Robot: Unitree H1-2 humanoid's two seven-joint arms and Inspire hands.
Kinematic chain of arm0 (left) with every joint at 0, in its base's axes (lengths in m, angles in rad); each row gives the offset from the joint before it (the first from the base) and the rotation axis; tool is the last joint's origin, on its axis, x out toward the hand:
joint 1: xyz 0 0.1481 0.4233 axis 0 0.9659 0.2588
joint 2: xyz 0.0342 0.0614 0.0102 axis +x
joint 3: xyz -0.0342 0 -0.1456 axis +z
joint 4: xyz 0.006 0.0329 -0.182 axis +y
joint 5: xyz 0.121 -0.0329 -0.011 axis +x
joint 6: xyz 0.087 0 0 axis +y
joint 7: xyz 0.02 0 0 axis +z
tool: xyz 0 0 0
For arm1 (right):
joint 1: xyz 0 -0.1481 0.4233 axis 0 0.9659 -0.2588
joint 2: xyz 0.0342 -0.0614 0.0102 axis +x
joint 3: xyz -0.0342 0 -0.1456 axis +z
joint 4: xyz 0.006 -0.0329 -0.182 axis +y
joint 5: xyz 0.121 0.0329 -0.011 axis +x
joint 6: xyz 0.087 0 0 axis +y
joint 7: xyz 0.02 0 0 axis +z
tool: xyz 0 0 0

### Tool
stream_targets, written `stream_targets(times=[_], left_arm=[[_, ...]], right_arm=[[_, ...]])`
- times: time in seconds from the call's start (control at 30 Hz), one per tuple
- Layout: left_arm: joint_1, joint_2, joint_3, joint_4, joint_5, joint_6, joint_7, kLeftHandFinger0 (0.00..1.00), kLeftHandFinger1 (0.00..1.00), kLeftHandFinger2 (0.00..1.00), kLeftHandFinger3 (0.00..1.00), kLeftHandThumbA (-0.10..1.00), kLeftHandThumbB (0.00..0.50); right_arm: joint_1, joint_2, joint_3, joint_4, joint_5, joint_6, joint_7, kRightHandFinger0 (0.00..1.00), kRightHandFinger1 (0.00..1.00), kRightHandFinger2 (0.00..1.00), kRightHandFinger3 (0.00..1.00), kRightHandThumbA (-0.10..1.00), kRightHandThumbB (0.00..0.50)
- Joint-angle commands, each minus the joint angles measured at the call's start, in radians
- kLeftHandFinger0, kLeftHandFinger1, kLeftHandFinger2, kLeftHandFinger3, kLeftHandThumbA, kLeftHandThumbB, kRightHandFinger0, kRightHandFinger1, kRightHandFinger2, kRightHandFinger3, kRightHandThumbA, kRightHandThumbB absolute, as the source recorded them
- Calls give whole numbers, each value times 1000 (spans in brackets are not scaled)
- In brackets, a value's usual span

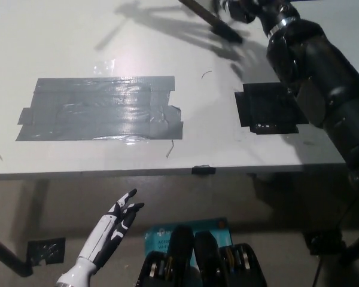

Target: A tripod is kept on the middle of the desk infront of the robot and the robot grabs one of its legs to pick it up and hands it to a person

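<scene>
One dark, slim tripod leg, foot-tipped, top edge.

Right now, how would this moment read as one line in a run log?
right hand: raised, gripping tripod leg | left hand: open, below desk edge | tripod: mostly out of frame

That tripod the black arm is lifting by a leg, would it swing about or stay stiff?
Probably stiff: the tripod leg looks like a straight rod. Held by one leg in the right hand, with most of it out of frame, it may tip. Left hand rests below the desk.
</scene>
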Motion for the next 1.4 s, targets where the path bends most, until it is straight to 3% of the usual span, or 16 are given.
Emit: stream_targets(times=[0.0,0.07,0.27,0.37,0.5,0.63,0.7,0.8,0.87,0.97,1.07,1.17,1.27,1.37], left_arm=[[10,22,-9,-61,23,-8,-18,892,881,854,992,1000,97],[6,24,-13,-61,35,-10,-17,939,891,865,1000,1000,93],[2,17,-14,-50,30,-31,-11,928,871,846,990,1000,72],[-11,16,-13,-32,32,-52,-4,969,870,836,986,1000,65],[-17,13,-9,-39,28,-38,-5,932,862,827,988,1000,74],[-34,18,-5,-21,19,-45,-8,898,878,892,1000,1000,103],[-39,14,0,-17,2,-44,-12,917,940,996,1000,1000,143],[-51,6,3,0,-14,-49,-13,983,1000,1000,1000,1000,158],[-67,3,7,13,-17,-40,-11,1000,1000,1000,1000,1000,177],[-80,4,8,17,-10,-26,-11,1000,1000,1000,1000,1000,188],[-81,0,8,23,-9,-33,-6,1000,1000,1000,1000,1000,199],[-79,0,8,34,-9,-51,-2,1000,1000,1000,1000,1000,179],[-75,-4,9,37,-15,-51,-1,1000,1000,1000,1000,1000,184],[-71,-5,11,35,-15,-46,1,1000,1000,1000,1000,1000,196]], right_arm=[[-21,-79,-72,-515,458,307,853,1000,1000,1000,1000,738,500],[-5,-111,-66,-620,496,330,882,1000,1000,1000,1000,767,500],[22,-201,-109,-897,597,417,914,1000,1000,1000,1000,824,500],[63,-294,-147,-1144,646,485,909,1000,1000,1000,1000,915,500],[165,-399,-193,-1432,733,550,885,1000,1000,1000,1000,1000,500],[376,-489,-266,-1703,884,557,769,1000,1000,1000,1000,1000,479],[524,-522,-295,-1838,948,561,679,1000,1000,1000,1000,1000,474],[713,-552,-318,-1974,1000,546,561,1000,1000,1000,1000,1000,464],[844,-573,-311,-2011,1026,473,480,1000,1000,1000,1000,956,475],[949,-564,-297,-2012,997,385,433,1000,1000,1000,1000,958,482],[1104,-486,-266,-2012,910,311,385,1000,1000,1000,1000,977,490],[1164,-391,-224,-1963,922,283,357,1000,1000,1000,1000,930,453],[1225,-306,-202,-1855,926,228,348,1000,1000,1000,1000,957,428],[1250,-219,-188,-1710,911,185,354,1000,1000,1000,1000,1000,359]])
